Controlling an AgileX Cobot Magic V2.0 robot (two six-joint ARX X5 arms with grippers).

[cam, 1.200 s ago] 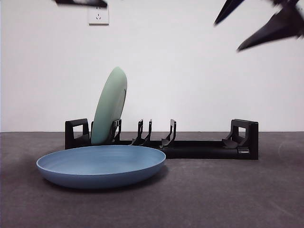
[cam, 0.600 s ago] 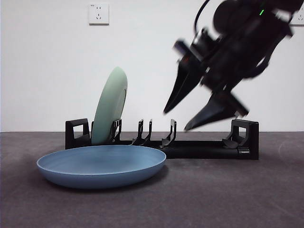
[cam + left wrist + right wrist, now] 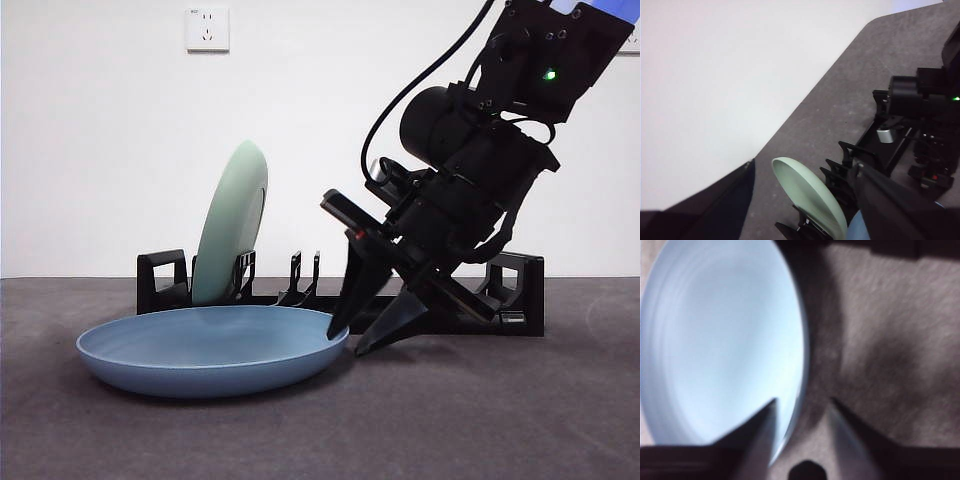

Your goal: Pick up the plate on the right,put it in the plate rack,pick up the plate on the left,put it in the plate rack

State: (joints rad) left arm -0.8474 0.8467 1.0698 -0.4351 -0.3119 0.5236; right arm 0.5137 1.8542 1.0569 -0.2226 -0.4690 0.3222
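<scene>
**Right gripper straddled the blue plate's rim**

The blue plate (image 3: 213,348) lay flat on the dark table (image 3: 480,420), just in front of the plate rack (image 3: 440,312). The right gripper (image 3: 352,338) reached down at a slant from the upper right, its tips at the plate's right edge. In the right wrist view the gripper (image 3: 802,407) stood with jaws parted, one over the plate's (image 3: 720,345) inside and the other over the bare table beyond the rim, so the rim sat between them. The jaws had not closed on it; whether either one touched the plate could not be told.

A pale green plate (image 3: 232,222) stood on edge, leaning, in the rack's left-hand prongs. The left gripper (image 3: 805,200) hung above the rack, jaws apart and holding nothing.
</scene>
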